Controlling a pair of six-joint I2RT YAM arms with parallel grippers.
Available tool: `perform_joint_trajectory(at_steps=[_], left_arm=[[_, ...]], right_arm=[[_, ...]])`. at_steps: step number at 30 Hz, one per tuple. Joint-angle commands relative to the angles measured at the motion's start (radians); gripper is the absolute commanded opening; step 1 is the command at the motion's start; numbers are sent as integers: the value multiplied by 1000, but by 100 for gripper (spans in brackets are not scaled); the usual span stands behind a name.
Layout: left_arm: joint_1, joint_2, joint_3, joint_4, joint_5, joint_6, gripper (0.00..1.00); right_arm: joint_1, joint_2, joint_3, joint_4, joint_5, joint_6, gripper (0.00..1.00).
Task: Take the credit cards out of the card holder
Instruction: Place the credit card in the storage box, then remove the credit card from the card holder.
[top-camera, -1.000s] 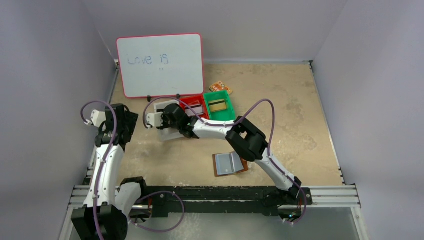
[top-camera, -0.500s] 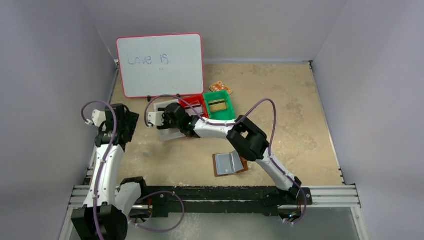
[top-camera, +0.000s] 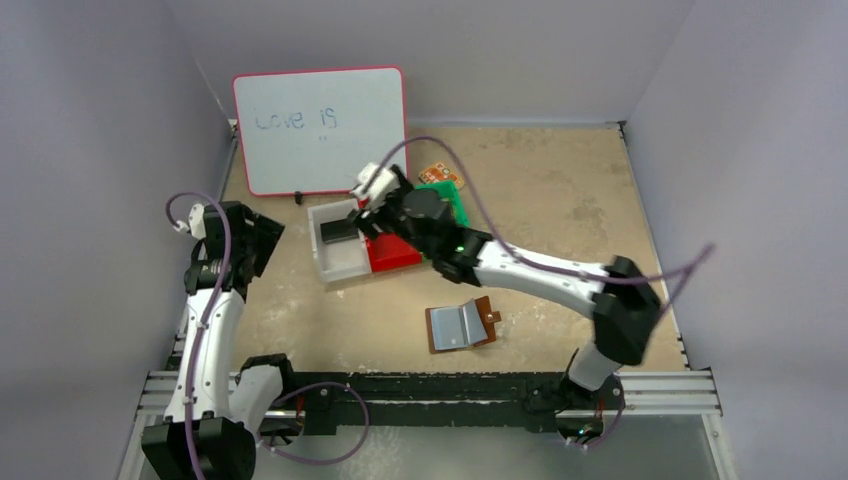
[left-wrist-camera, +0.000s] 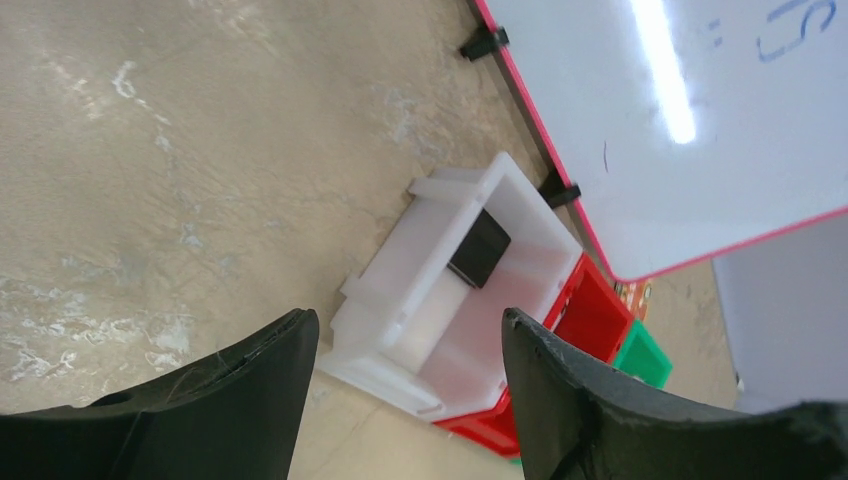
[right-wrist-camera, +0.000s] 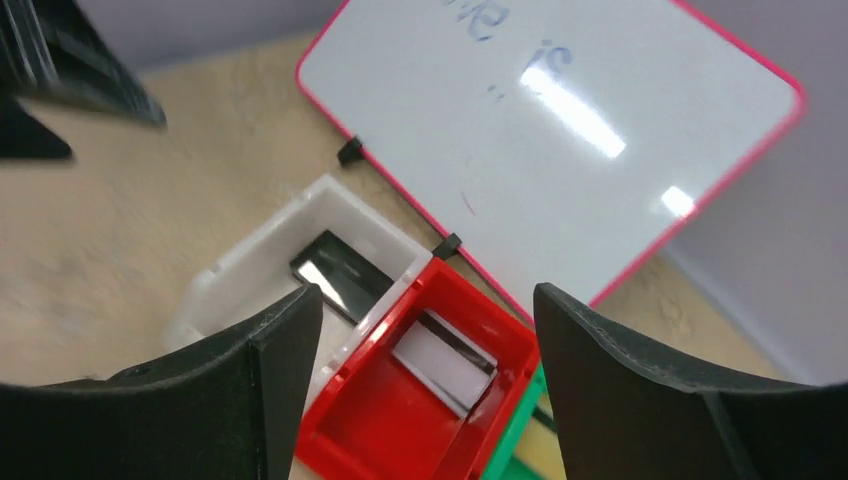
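Observation:
The card holder (top-camera: 462, 325) lies open on the table in front, its pale pockets up and its snap tab to the right. A black credit card (top-camera: 337, 231) (left-wrist-camera: 478, 248) (right-wrist-camera: 335, 275) lies in the white bin (top-camera: 343, 265). A silvery-grey card (right-wrist-camera: 445, 355) rests in the red bin (top-camera: 392, 254) (right-wrist-camera: 400, 430). My right gripper (top-camera: 368, 215) (right-wrist-camera: 425, 390) hovers open above the red and white bins with nothing between its fingers. My left gripper (top-camera: 255, 245) (left-wrist-camera: 410, 400) stands open and empty to the left of the white bin (left-wrist-camera: 400, 310).
A green bin (top-camera: 458, 205) is mostly hidden under my right arm. An orange patterned packet (top-camera: 437, 172) lies behind it. A pink-framed whiteboard (top-camera: 320, 130) (left-wrist-camera: 700, 120) (right-wrist-camera: 560, 130) stands propped just behind the bins. Walls enclose the table on three sides.
My right gripper has risen from the white bin, moved back and right, and opened wide. The black card now shows lying in the white bin. The left arm has barely moved.

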Motion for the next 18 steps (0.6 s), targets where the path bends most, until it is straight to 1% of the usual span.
perform_joint_trajectory(at_steps=[1,3,5,7,10,12,14,16,18], left_arm=[[6,-19,33,17,192,144,66],[-6,-35,23,22,257,174,66],[-53,-52,26,10,258,195,67],[-140,-69,32,15,212,185,69],[-316,-57,26,63,146,131,73],[-453,-24,23,85,73,103,73],[-579,16,22,105,-8,78,73],[-690,58,27,110,-73,64,73],[-774,95,23,104,-128,43,74]], right_arm=[[-9,-279,-159,-138,187,582,82],[-8,-375,-244,-277,175,750,85],[-7,-459,-326,-392,144,907,84],[-6,-536,-440,-451,118,1034,80],[-6,-635,-592,-452,17,1200,75],[-4,-678,-663,-425,-46,1240,70],[-4,-687,-694,-436,-71,1262,68],[0,-668,-691,-475,-72,1252,66],[1,-640,-677,-523,-57,1245,66]])
